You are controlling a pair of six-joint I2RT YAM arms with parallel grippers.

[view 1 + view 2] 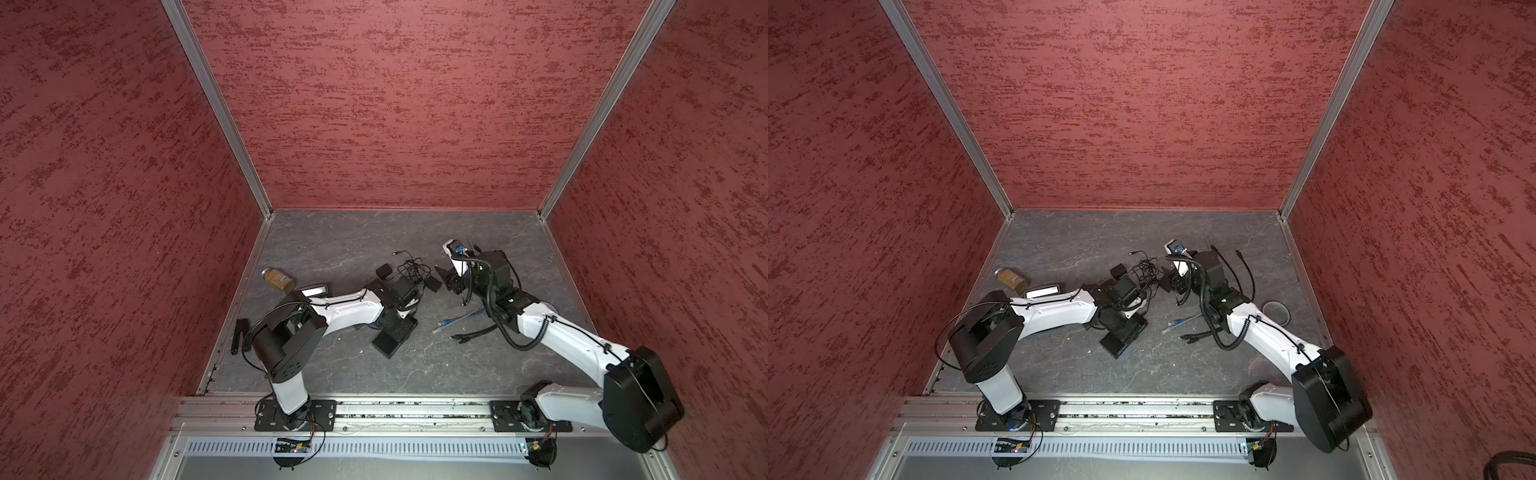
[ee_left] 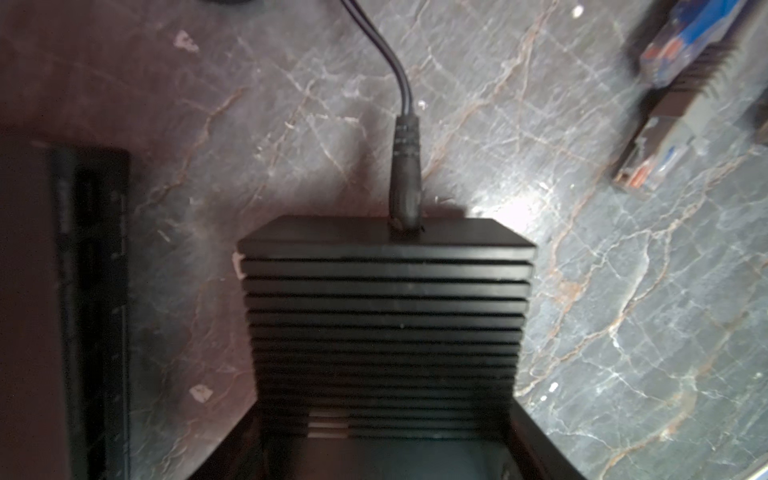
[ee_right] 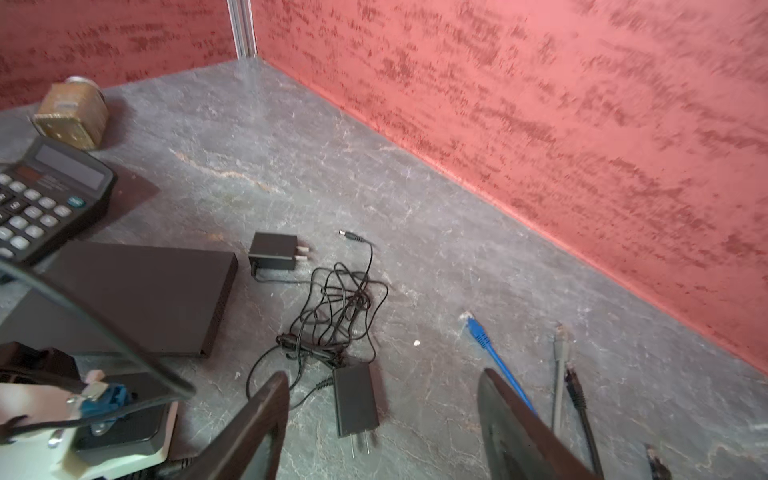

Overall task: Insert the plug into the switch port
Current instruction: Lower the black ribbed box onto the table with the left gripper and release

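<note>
The floor of the cell was a grey slab (image 1: 332, 241) veined with pale and rust-coloured lines like marble, scuffed and flecked with a few white crumbs. Mottled red walls (image 1: 395, 104) closed it at 9, 12 and 3 o'clock, joined by aluminium corner posts (image 1: 216, 108). An aluminium rail (image 1: 395, 411) carrying both arm bases ran along 6 o'clock.

Near the middle of the slab the left gripper (image 2: 384, 415) held its jaws partway apart, one on either side of the switch (image 2: 386, 316), a black ribbed housing that filled the gap between them. The plug (image 2: 405, 178), a black barrel on a thin black lead, sat in the switch's end face, the one pointing away from the gripper.

The right gripper (image 3: 382, 374) hung at about 2 o'clock from the left one, jaws wide with nothing between them. Below it were a black power adapter (image 3: 355, 399) and a tangle of thin cable (image 3: 309, 350).

A jar (image 1: 278, 279) lay at 10 o'clock on the slab with a calculator (image 1: 316, 289) just beside it. A black box with a blue edge (image 1: 390, 343) sat at 6 o'clock from the left gripper. A blue network cable (image 1: 453, 321) lay at 4 o'clock, and a roll of tape (image 1: 1276, 311) showed in a top view at 3 o'clock.
</note>
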